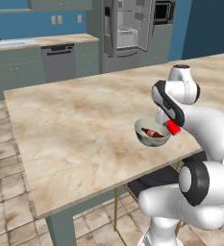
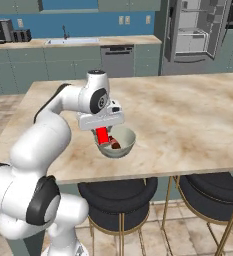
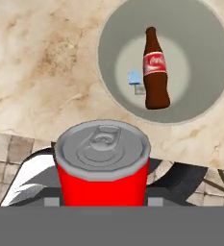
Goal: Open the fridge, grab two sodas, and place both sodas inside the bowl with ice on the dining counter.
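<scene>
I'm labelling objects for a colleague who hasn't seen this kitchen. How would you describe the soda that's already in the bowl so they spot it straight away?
On the big beige marble dining counter, near its front edge above the black stools, sits a pale grey-green bowl. Lying on its side inside is a dark brown bottle with a red label and narrow neck. Unlike the bright red can in the gripper, it is slim and dark.

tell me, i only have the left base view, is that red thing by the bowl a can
Observer: Yes, the tool holds a red can, silver top up.
Operator: anything in the bowl already
Observer: A brown bottle lies on its side in the bowl, beside a small ice cube.
Operator: is the can over the bowl
Observer: At the near rim, with its base inside.
</scene>
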Tool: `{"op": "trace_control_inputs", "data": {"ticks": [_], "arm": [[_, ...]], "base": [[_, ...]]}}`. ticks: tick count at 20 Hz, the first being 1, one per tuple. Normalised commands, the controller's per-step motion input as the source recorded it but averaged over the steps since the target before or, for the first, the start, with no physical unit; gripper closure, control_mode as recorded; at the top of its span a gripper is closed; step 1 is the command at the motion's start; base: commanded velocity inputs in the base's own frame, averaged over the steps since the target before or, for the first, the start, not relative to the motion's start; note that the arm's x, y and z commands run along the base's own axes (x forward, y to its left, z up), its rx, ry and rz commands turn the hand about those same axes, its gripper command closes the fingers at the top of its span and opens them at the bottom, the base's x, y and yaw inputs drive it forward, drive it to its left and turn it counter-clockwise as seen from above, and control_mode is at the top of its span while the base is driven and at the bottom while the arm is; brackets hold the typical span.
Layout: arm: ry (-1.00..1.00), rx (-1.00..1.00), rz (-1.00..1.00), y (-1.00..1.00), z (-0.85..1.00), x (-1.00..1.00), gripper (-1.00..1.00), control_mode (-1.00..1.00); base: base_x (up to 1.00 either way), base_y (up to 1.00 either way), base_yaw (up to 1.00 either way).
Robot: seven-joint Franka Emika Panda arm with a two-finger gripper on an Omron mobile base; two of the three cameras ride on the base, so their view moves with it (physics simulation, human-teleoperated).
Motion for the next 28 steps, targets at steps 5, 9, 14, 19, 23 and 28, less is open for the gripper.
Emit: {"op": "trace_control_inputs", "data": {"ticks": [5, 9, 14, 19, 23, 28], "arm": [[0.02, -0.13, 0.01, 0.08, -0.42, 0.36, 1.0, -1.0], [0.03, -0.08, 0.05, 0.0, -0.39, 0.47, 1.0, -1.0], [0.02, 0.0, 0.08, 0.0, -0.28, 0.53, 1.0, -1.0], [0.04, 0.0, 0.08, 0.0, -0.26, 0.52, 1.0, -1.0], [0.07, 0.0, 0.08, 0.0, -0.23, 0.53, 1.0, -1.0], [0.08, 0.0, 0.07, 0.0, -0.28, 0.54, 1.0, -1.0]], "base": [[0.0, 0.0, 0.0], [0.0, 0.0, 0.0], [0.0, 0.0, 0.0], [0.0, 0.0, 0.0], [0.0, 0.0, 0.0], [0.0, 0.0, 0.0]]}}
